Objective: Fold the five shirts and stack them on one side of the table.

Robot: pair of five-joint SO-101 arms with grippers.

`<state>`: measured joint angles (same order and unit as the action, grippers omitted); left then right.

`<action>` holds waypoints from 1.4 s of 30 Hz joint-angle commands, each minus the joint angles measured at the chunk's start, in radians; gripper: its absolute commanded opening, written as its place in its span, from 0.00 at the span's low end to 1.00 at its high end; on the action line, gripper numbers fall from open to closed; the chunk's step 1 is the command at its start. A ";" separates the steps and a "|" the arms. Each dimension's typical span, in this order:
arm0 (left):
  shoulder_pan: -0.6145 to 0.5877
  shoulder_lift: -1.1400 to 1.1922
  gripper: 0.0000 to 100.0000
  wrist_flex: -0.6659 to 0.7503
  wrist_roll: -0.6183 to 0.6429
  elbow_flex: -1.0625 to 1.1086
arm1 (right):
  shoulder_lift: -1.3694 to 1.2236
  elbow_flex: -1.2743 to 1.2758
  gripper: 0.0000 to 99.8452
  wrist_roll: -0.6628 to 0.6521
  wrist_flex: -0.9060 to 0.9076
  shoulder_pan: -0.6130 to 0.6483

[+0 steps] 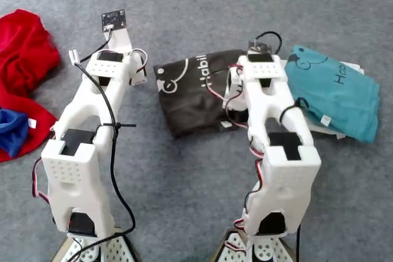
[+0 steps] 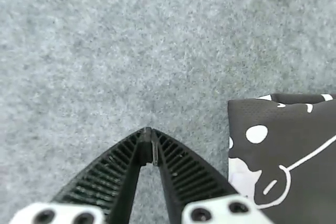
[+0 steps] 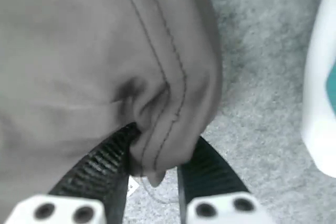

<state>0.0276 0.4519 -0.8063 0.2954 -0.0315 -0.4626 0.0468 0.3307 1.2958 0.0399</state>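
High view down onto black shirt (image 1: 190,93) at middle of tabletop (image 1: 184,170), teal shirt (image 1: 334,90) to its right, red shirt (image 1: 21,47) and blue shirt (image 1: 11,128) heaped far left. Right claw (image 3: 157,150) clamped on a fold of black shirt. Left claw (image 2: 148,140) closed, empty, over bare tabletop beside it.

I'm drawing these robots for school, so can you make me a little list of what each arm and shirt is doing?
Left gripper: fingers shut, empty, over the bare table beside the black shirt
Right gripper: fingers shut on a fold of the black shirt
Black shirt: folded, middle of the table
Teal shirt: right side, lying on a white one
Red shirt: crumpled at the left, with a blue shirt
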 commanded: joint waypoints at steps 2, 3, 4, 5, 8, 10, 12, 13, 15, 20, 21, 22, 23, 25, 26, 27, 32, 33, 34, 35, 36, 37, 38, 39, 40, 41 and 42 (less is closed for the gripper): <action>-0.007 -0.051 0.03 0.015 -0.011 -0.002 | -0.004 -0.101 0.01 -0.012 0.054 0.006; -0.007 -0.051 0.03 0.015 -0.012 -0.002 | -0.004 -0.124 0.01 -0.018 0.072 0.006; -0.007 -0.051 0.03 0.015 -0.012 -0.002 | -0.004 -0.148 0.01 -0.035 0.092 0.006; -0.007 -0.051 0.03 0.015 -0.012 -0.002 | -0.004 -0.176 0.01 -0.049 0.114 0.006; -0.007 -0.051 0.03 0.015 -0.011 -0.002 | -0.004 -0.259 0.01 -0.081 0.166 0.006; -0.007 -0.051 0.03 0.015 -0.009 -0.002 | -0.004 -0.317 0.01 -0.114 0.199 0.006; -0.007 -0.051 0.03 0.015 -0.009 -0.002 | -0.005 -0.380 0.01 -0.153 0.238 0.006; -0.007 -0.051 0.03 0.015 -0.011 -0.002 | -0.007 -0.409 0.01 -0.184 0.258 0.006; -0.007 -0.051 0.03 0.015 -0.011 -0.002 | -0.007 -0.463 0.01 -0.244 0.295 0.005; -0.007 -0.051 0.03 0.015 -0.011 -0.002 | -0.008 -0.596 0.01 -0.325 0.351 0.008; -0.007 -0.051 0.03 0.015 -0.011 -0.002 | -0.008 -0.619 0.01 -0.336 0.358 0.008; -0.007 -0.051 0.03 0.015 -0.011 -0.002 | -0.008 -0.636 0.01 -0.342 0.359 0.008; -0.007 -0.051 0.03 0.014 -0.009 -0.002 | -0.008 -0.647 0.01 -0.342 0.359 0.008; -0.007 -0.055 0.03 0.006 -0.006 -0.007 | -0.010 -0.647 0.01 -0.339 0.367 0.009; -0.005 -0.060 0.03 0.005 -0.006 -0.008 | -0.012 -0.636 0.01 -0.338 0.365 0.011; -0.004 -0.061 0.03 -0.008 -0.005 -0.013 | -0.015 -0.627 0.01 -0.338 0.359 0.011; 0.004 -0.094 0.03 -0.163 0.074 -0.122 | -0.039 -0.621 0.01 -0.338 0.358 0.008; 0.015 -0.097 0.04 -0.195 0.091 -0.145 | -0.045 -0.621 0.01 -0.338 0.358 0.011; 0.027 -0.097 0.06 -0.227 0.120 -0.166 | -0.051 -0.621 0.01 -0.338 0.356 0.011; 0.036 -0.097 0.09 -0.264 0.155 -0.189 | -0.059 -0.621 0.01 -0.338 0.353 0.011; 0.047 -0.094 0.12 -0.288 0.196 -0.211 | -0.067 -0.621 0.01 -0.338 0.345 0.011; 0.056 -0.087 0.15 -0.308 0.241 -0.232 | -0.073 -0.621 0.01 -0.336 0.342 0.008; 0.062 -0.087 0.18 -0.313 0.285 -0.242 | -0.077 -0.621 0.01 -0.334 0.342 0.006; 0.068 -0.086 0.20 -0.313 0.321 -0.246 | -0.084 -0.618 0.01 -0.334 0.342 0.006; 0.077 -0.086 0.21 -0.311 0.348 -0.252 | -0.090 -0.616 0.01 -0.334 0.342 0.006; 0.087 -0.086 0.22 -0.310 0.365 -0.260 | -0.096 -0.618 0.01 -0.334 0.342 0.006; 0.097 -0.086 0.22 -0.299 0.373 -0.265 | -0.104 -0.621 0.01 -0.334 0.342 0.006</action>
<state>0.0936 0.4196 -1.1070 0.6130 -0.2325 -0.5685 -0.5439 -0.0023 1.6487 0.0414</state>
